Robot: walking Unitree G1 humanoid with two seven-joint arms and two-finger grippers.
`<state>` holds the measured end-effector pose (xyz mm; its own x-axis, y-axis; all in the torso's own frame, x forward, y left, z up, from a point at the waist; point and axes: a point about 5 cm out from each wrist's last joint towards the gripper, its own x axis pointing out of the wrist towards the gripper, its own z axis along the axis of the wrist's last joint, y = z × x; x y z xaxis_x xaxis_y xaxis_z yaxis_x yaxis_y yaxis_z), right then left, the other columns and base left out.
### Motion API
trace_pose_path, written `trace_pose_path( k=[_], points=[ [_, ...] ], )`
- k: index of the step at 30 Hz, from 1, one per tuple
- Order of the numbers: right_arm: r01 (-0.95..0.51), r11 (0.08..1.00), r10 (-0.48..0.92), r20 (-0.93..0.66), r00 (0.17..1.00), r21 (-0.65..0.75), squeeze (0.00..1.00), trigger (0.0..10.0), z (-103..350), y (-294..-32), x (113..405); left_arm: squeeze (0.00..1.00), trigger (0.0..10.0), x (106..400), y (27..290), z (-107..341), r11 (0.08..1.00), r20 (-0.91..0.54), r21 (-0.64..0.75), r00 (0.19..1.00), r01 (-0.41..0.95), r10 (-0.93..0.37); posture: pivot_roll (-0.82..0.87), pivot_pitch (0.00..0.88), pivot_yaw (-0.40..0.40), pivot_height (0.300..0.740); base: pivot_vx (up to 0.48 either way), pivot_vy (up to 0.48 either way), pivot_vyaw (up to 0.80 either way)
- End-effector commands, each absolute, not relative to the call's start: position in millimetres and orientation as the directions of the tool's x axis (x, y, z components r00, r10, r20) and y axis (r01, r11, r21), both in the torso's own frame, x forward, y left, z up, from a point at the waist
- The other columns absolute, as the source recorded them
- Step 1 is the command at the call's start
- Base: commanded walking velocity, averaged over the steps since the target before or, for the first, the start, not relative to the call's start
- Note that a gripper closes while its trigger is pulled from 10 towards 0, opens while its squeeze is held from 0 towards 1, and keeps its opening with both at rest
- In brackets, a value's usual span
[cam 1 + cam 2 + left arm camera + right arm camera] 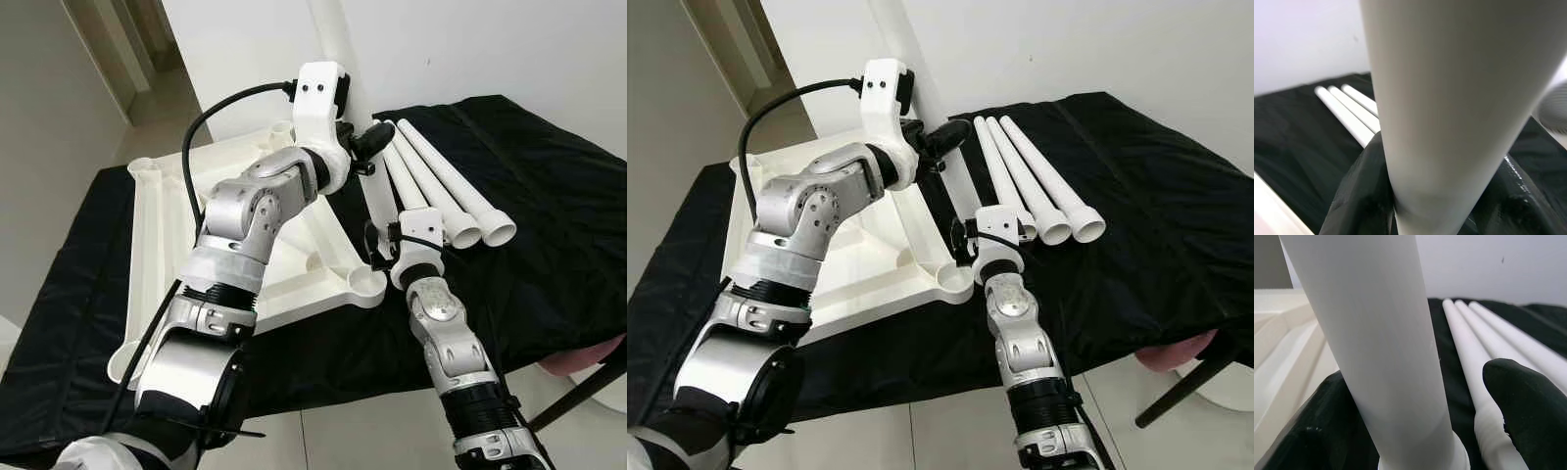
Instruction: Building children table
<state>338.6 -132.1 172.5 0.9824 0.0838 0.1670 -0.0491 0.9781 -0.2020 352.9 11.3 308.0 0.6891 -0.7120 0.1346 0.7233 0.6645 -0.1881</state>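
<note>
Plainly, only the left gripper's fingers [1356, 196] clasp an unmarked white leg [338, 69].

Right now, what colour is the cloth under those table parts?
Black. The cloth shows best in the left eye view, under the white legs.

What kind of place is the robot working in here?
Probably a room in a home: plain white walls, a tiled floor and a doorway. A black-covered table holds white table parts.
</note>
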Motion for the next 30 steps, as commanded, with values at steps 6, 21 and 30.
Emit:
trace_pose_path(
  k=[6,21,30],
  points=[
    [-0.078,0.97,0.134,0.238,0.962,-0.231,0.0,10.0,195.4,-119.6,355.2,0.0,10.0,359.8,20.4,311.3,0.736,0.119,-0.144,0.75,0.661,-0.651,-0.08,0.0,0.053,0.74,0.0,0.0,0.0],
    [-0.109,0.959,0.172,0.235,0.957,-0.261,0.0,10.0,192.0,-107.5,359.4,0.0,10.0,358.9,32.8,308.0,0.768,0.146,-0.149,0.782,0.623,-0.606,-0.03,0.0,-0.012,0.74,0.0,0.0,0.0],
    [-0.139,0.947,0.206,0.213,0.955,-0.29,0.0,10.0,185.4,-104.0,355.5,0.0,10.0,354.1,28.8,319.1,0.769,0.183,-0.096,0.77,0.632,-0.611,-0.04,0.0,-0.014,0.74,0.0,0.0,0.0]
  ],
)
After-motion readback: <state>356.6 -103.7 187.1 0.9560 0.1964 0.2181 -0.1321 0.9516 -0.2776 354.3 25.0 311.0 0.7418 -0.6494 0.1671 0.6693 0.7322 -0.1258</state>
